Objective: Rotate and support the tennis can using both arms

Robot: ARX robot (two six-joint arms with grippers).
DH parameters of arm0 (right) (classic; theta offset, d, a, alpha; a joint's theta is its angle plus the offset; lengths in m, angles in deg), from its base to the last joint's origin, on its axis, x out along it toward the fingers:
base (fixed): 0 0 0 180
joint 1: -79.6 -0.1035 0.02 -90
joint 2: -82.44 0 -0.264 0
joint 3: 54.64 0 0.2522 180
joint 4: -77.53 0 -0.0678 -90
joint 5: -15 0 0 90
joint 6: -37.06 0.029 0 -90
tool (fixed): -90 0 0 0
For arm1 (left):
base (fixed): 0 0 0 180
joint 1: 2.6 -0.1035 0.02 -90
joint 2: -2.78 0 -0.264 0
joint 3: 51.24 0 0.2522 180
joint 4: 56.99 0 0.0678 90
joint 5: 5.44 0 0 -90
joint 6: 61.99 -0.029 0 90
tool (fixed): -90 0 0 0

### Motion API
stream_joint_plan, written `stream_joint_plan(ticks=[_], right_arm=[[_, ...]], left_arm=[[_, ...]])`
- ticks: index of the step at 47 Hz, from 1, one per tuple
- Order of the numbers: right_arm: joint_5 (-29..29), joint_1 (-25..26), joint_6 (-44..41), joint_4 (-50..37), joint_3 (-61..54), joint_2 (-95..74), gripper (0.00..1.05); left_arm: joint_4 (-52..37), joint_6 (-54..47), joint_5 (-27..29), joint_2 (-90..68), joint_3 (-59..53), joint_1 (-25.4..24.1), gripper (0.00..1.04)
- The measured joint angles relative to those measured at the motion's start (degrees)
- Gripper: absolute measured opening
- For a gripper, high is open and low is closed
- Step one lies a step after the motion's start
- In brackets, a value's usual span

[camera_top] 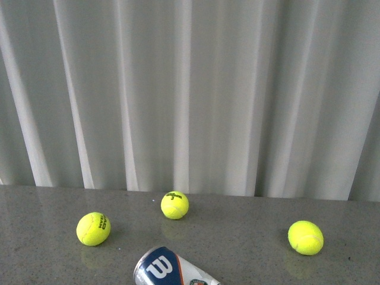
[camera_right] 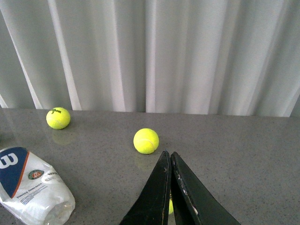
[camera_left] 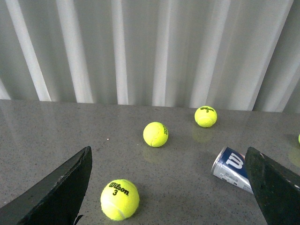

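Observation:
The tennis can (camera_top: 172, 270) lies on its side on the grey table, at the bottom edge of the front view, navy Wilson end facing the camera. Neither arm shows in that view. In the left wrist view the can (camera_left: 232, 168) rests just beside one finger (camera_left: 274, 187) of my left gripper (camera_left: 168, 148), which is open wide with a ball on the table between its fingers. My right gripper (camera_right: 168, 153) is shut, its fingers pressed together above the table. The can (camera_right: 33, 187) lies well off to its side, untouched.
Three yellow-green balls lie loose beyond the can: one on the left (camera_top: 93, 228), one in the middle (camera_top: 174, 205), one on the right (camera_top: 306, 237). Another ball (camera_left: 120, 199) sits near my left gripper's other finger. A white curtain (camera_top: 190, 89) closes off the table's far edge.

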Motion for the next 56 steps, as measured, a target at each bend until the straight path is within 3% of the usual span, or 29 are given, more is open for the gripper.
stream_joint_plan(ticks=[7, 17, 23, 33, 56], right_arm=[[0.00, 0.00, -0.02, 0.00, 0.00, 0.00, 0.05], [0.00, 0.00, -0.02, 0.04, 0.00, 0.04, 0.38], [0.00, 0.00, -0.02, 0.04, 0.00, 0.04, 0.68], [0.02, 0.00, 0.00, 0.04, 0.00, 0.04, 0.99], [0.00, 0.00, 0.00, 0.04, 0.00, 0.04, 0.98]], left_arm=[[0.00, 0.00, 0.00, 0.02, 0.02, 0.00, 0.98], [0.00, 0.00, 0.00, 0.02, 0.02, 0.00, 0.98], [0.00, 0.00, 0.00, 0.02, 0.00, 0.00, 0.98], [0.00, 0.00, 0.00, 0.02, 0.02, 0.00, 0.98], [0.00, 0.00, 0.00, 0.02, 0.00, 0.00, 0.98]])
